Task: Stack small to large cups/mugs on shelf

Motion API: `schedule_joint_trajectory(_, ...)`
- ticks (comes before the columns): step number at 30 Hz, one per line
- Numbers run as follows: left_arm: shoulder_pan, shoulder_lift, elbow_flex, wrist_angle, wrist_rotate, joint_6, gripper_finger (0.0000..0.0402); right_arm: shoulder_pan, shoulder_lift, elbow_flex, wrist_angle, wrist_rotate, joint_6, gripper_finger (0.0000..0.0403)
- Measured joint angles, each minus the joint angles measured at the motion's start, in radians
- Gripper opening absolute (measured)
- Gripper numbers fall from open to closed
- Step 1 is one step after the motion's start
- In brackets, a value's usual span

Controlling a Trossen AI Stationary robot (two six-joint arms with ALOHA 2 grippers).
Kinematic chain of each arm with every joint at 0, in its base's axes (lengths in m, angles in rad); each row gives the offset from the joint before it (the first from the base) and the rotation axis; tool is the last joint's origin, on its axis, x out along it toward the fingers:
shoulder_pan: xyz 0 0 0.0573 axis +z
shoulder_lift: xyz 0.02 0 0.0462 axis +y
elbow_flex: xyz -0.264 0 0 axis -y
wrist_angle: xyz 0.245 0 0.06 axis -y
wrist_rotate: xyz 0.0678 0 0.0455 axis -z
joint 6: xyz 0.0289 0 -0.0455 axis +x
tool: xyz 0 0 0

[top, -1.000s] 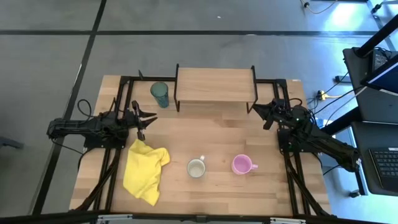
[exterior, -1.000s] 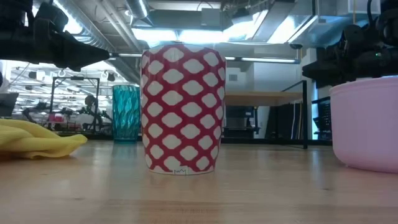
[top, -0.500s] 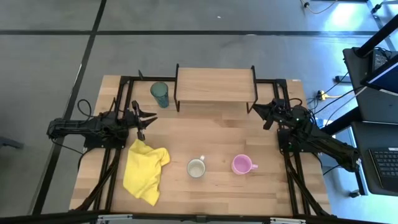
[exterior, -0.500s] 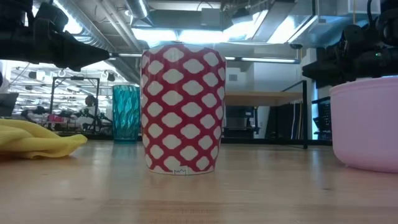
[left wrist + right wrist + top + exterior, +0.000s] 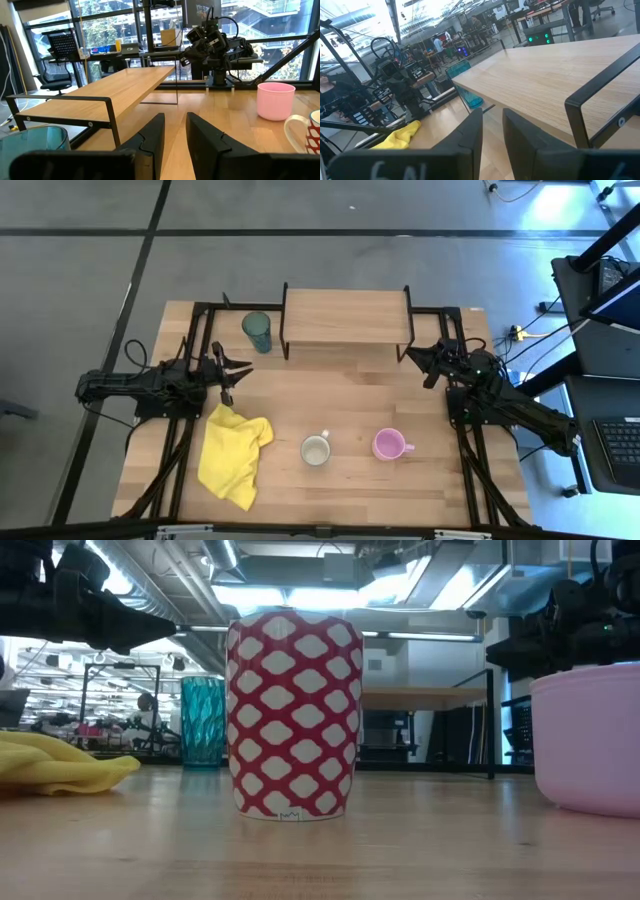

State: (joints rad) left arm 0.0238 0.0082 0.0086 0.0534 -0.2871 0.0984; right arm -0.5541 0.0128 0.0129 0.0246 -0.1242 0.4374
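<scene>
Both arms are sitting parked at the table [image 5: 350,395] edges, nothing in hand. Left gripper [image 5: 240,370] is hovering at the left side, pointing inward, fingers [image 5: 152,137] standing slightly apart with just a narrow gap, gripping nothing. Right gripper [image 5: 412,358] is sitting at the right side just beside the shelf [image 5: 346,316] leg, fingers [image 5: 470,132] likewise a narrow gap apart, empty. Shelf is standing at the far middle of the table, top bare. Tumbler [image 5: 257,332] is standing upright on the table just left of the shelf, near the left gripper. White mug [image 5: 316,450], red-and-white patterned outside, is sitting upright near the front middle. Pink mug [image 5: 389,445] is sitting upright just to its right, apart from it, handle pointing right. Yellow cloth [image 5: 233,453] is lying crumpled at front left, near the white mug but not touching.
</scene>
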Motion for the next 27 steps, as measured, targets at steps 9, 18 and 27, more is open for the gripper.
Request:
schedule_joint_trajectory(9,0.0,0.0,0.0,0.0,0.0,0.0,0.0073,0.0,0.0,0.0,0.0,0.0,0.0,0.0077)
schedule_joint_trajectory(18,0.0,0.0,0.0,0.0,0.0,0.0,0.0073,0.0,0.0,0.0,0.0,0.0,0.0,0.0077)
schedule_joint_trajectory(27,0.0,0.0,0.0,0.06,0.046,-0.297,0.0073,0.0,0.0,0.0,0.0,0.0,0.0,0.0077)
